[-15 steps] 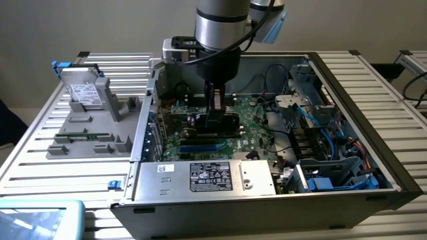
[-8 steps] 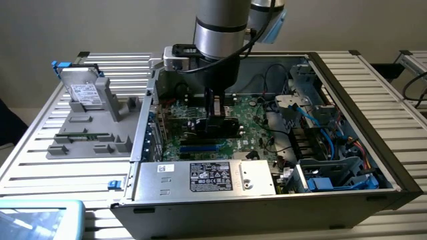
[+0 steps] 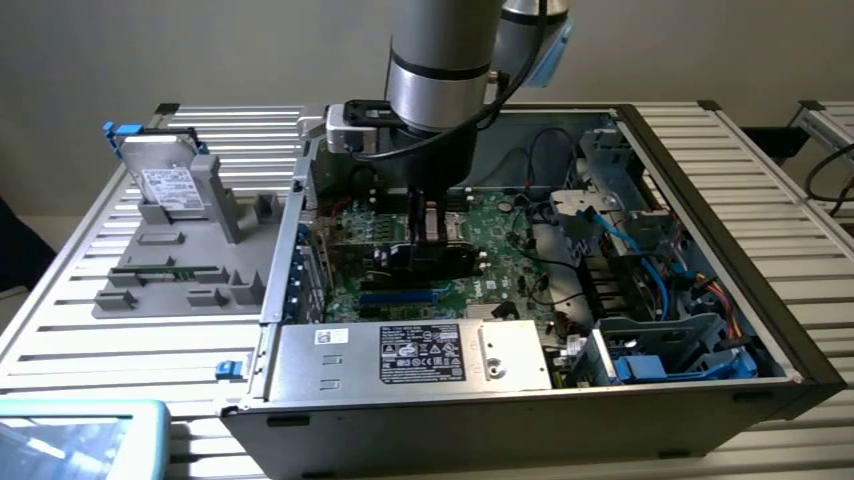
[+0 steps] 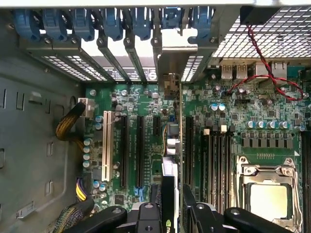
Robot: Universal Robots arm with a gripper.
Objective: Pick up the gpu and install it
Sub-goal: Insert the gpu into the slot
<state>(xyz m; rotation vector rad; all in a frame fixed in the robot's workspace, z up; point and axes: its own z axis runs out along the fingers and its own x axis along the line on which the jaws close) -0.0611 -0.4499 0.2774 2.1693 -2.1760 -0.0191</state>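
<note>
Well, I see the gripper [image 3: 430,228] low inside the open computer case [image 3: 727,200], over the middle of the motherboard [image 3: 501,250]. Its fingers are closed on the gpu [image 4: 171,141], one finger on each face. The card stands on its edge above the long slots, thin, with a black shroud side and a green board side. Its metal bracket reaches to the rear slot openings. Whether it sits fully in a slot, I cannot tell. On the shroud, between the fingers, there is a small green mark that I cannot read.

In the exterior view, the power supply [image 3: 514,355] lies at six o'clock from the gripper. Its label [image 3: 420,352] is black and white, with print too small to read. At ten o'clock, outside the case, a hard drive [image 3: 167,185] carries a white label, also unreadable.
</note>
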